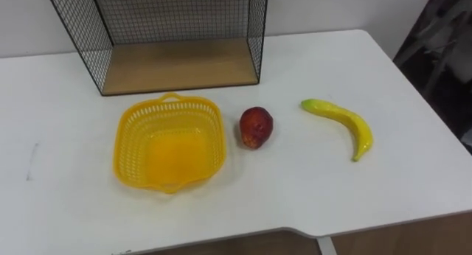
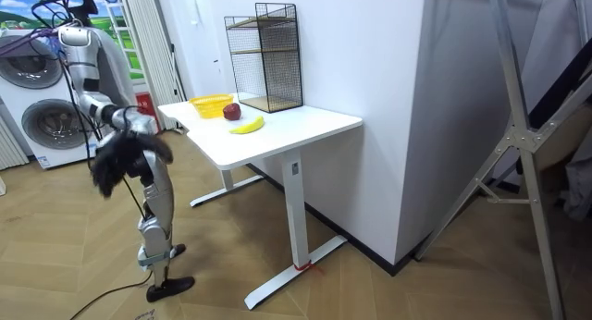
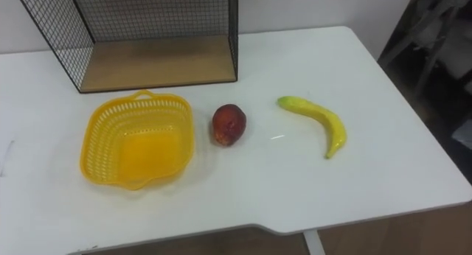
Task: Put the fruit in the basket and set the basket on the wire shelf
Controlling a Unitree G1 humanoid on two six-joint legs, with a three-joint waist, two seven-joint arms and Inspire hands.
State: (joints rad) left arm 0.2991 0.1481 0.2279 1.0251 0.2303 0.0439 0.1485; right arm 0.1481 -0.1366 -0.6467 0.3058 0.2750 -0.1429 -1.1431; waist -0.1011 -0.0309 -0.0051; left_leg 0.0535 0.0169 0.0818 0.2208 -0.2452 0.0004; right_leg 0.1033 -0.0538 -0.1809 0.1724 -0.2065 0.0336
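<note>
1. Standing on the wood floor by two washing machines, the robot is at the room view's left, in front of the table and not touching it.
2. White table, set against a white wall; the wire shelf stands at its back edge.
3. The yellow basket sits upright just before the shelf. The red fruit lies on the table just to its right, and the banana lies farther right, well apart from it.
4. The robot hands are a dark blur at its waist; apart or together, I cannot tell.
</note>
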